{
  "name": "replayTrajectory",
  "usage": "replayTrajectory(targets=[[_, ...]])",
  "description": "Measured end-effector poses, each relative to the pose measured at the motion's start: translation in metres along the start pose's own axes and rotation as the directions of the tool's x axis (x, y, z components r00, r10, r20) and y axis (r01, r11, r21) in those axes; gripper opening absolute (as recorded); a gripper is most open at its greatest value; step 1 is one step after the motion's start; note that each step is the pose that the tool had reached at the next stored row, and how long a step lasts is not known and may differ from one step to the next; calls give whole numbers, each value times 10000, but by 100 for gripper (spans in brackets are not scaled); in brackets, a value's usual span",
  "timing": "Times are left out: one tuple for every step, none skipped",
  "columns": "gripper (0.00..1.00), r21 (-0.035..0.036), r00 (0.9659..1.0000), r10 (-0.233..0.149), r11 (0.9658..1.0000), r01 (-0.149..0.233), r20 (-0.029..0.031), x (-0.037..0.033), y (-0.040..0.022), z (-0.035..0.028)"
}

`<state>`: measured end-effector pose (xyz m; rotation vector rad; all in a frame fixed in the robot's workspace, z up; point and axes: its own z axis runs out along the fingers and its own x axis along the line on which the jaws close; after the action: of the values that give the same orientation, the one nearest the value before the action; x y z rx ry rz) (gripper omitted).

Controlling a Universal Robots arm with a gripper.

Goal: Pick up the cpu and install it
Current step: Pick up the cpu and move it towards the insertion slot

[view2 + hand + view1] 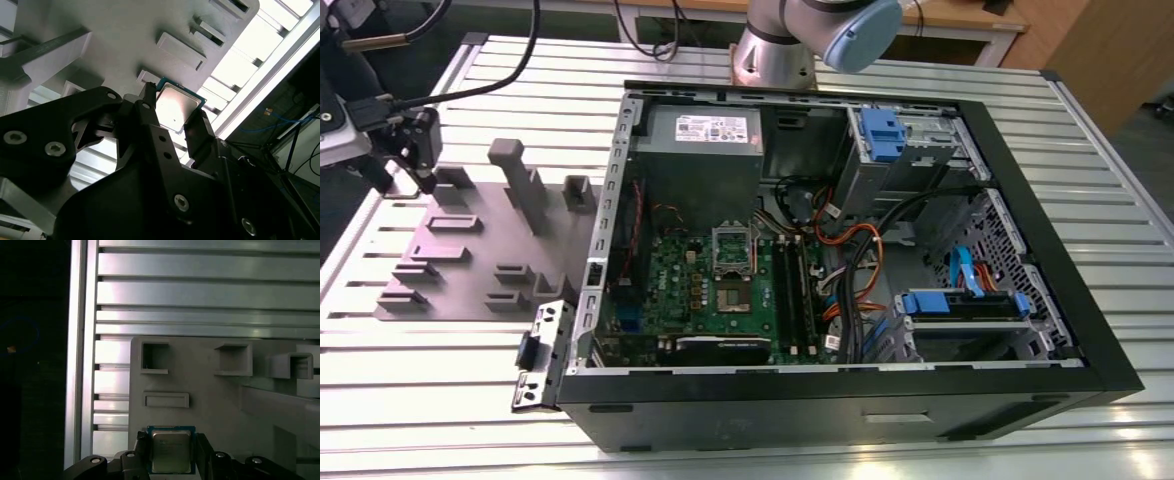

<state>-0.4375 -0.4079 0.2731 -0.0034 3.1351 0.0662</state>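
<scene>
The cpu [175, 107] [171, 451] is a small silver square with a thin dark rim. In both wrist views it sits between my two black fingers, which press on its opposite edges, so my gripper [172, 120] [171, 460] is shut on it. Below it lies the grey holder plate [210, 405] [125, 30]; whether the chip still touches the plate I cannot tell. In the exterior view my gripper [403, 175] hangs over the far corner of that plate [467, 260] on the exterior view's left. The socket [731, 298] on the green motherboard lies open, its metal frame [734, 245] raised.
The open black computer case [1067, 370] fills the middle and the exterior view's right, with a grey power supply [700, 135], blue drive brackets [961, 303] and loose cables [854, 250]. Upright grey posts [520, 180] stand on the holder plate. The slatted aluminium table [440, 390] lies underneath.
</scene>
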Motion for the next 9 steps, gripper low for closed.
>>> replayTrajectory(targets=[[47,1,10000,0,10000,0,-1,0,0,-11],[47,1,10000,0,10000,0,-1,0,1,-19],[47,1,10000,0,10000,0,-1,0,1,-20],[47,1,10000,0,10000,0,-1,0,1,-21],[47,1,10000,0,10000,0,-2,0,1,-24],[47,2,10000,-1,10000,1,-3,0,1,-27],[47,3,10000,0,10000,0,-5,0,1,-32],[47,2,10000,0,10000,0,-3,0,1,-35],[47,1,10000,0,10000,0,-1,0,1,-39]])
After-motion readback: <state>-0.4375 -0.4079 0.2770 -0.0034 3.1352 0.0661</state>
